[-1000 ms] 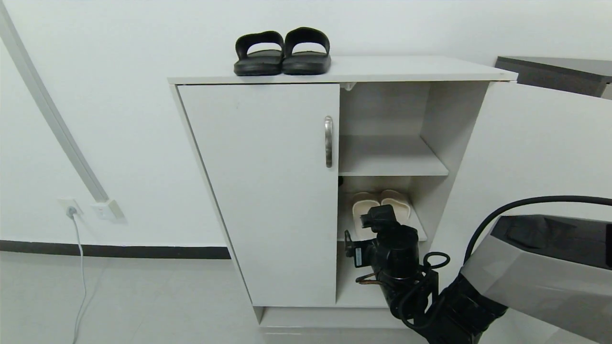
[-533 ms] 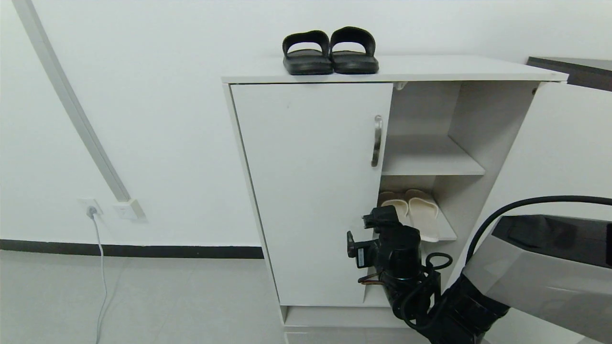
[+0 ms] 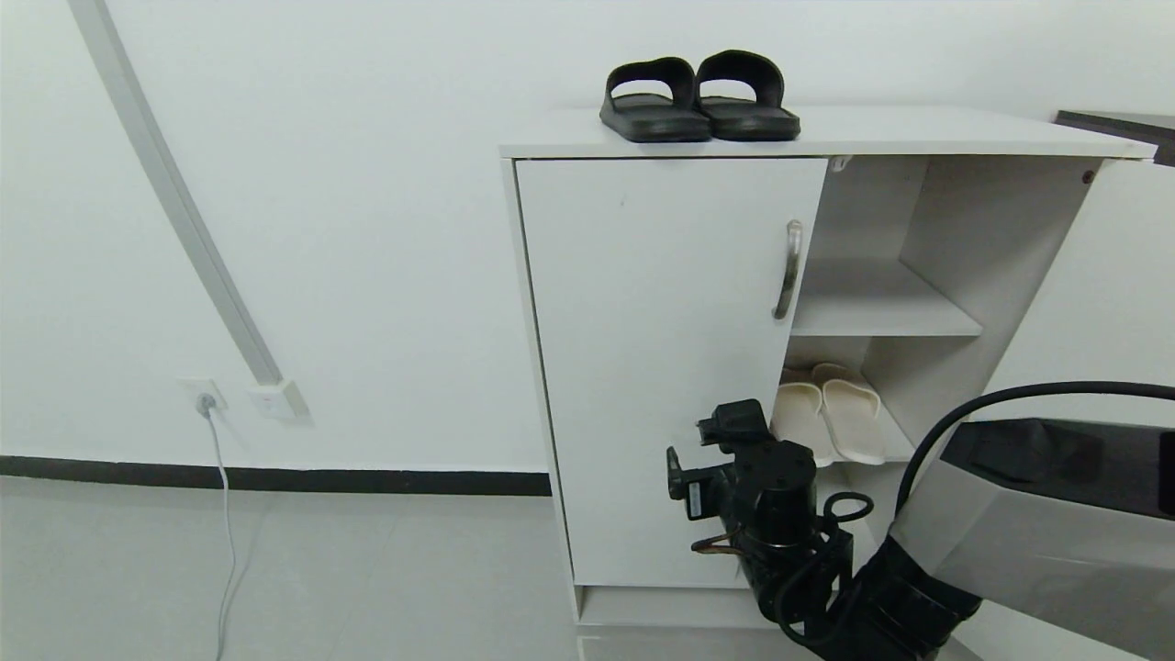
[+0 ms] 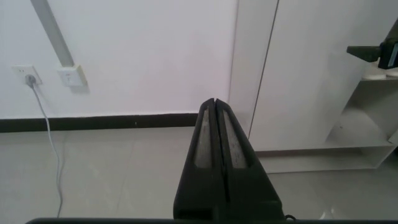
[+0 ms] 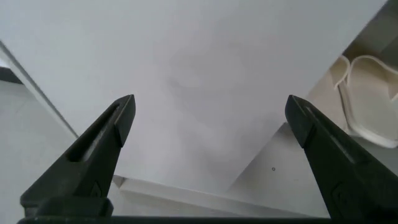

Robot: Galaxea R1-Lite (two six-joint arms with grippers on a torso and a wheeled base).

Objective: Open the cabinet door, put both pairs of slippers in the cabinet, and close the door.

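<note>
Right gripper (image 5: 210, 106) spread wide, empty, facing door (image 3: 661, 367); white slippers (image 3: 831, 420) just beside, on shelf (image 3: 895, 445). Black slippers (image 3: 699, 92) atop cabinet (image 3: 918, 133). Left gripper (image 4: 214, 107) pinched together, empty.

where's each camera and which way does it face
Head view: on the head, facing forward-down at the cabinet, black slippers on top; right arm shows.
Left wrist view: left wrist, facing wall and floor beside the cabinet; shut left gripper shows.
Right wrist view: right wrist, facing the closed door; open right gripper shows.
Head and right wrist share the white slippers.
</note>
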